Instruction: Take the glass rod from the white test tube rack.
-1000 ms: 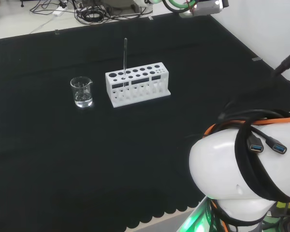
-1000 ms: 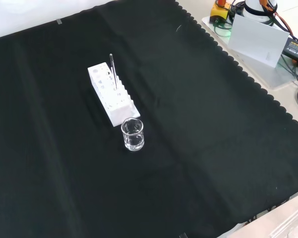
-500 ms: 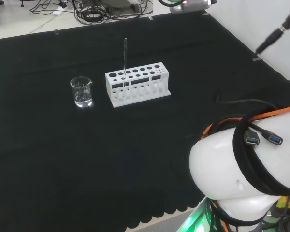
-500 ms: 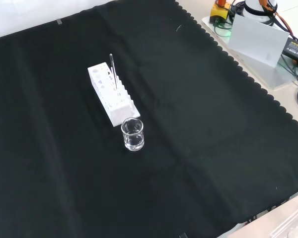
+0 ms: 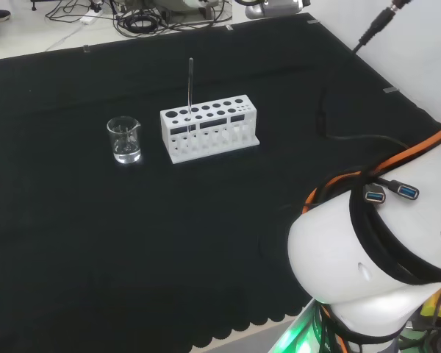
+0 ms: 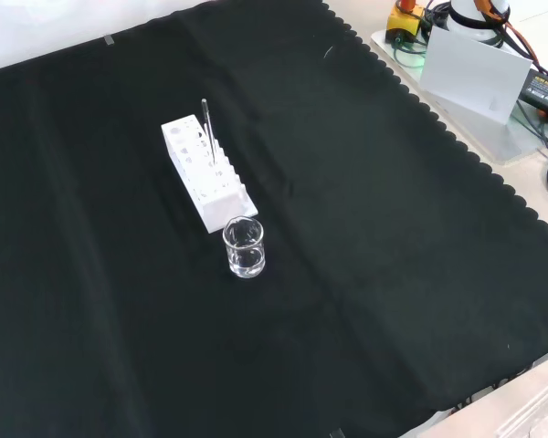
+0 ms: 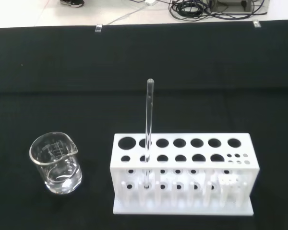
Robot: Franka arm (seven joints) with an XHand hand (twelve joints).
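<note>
A white test tube rack (image 5: 209, 126) (image 6: 205, 172) (image 7: 182, 168) stands on the black cloth. A thin clear glass rod (image 5: 190, 88) (image 6: 206, 129) (image 7: 148, 123) stands upright in one of the rack's holes, near the end that faces the beaker. Nothing touches the rod or the rack.
A small clear glass beaker (image 5: 124, 140) (image 6: 244, 246) (image 7: 56, 163) stands close beside one end of the rack. The arm's big white link (image 5: 375, 272) with black and orange cables rises at the head view's lower right. Boxes and cables (image 6: 479, 55) lie off the cloth's far right edge in the front view.
The arm's white link and its cables have shifted upward and slightly to the left in the head view. The rack, rod and beaker have stayed put.
</note>
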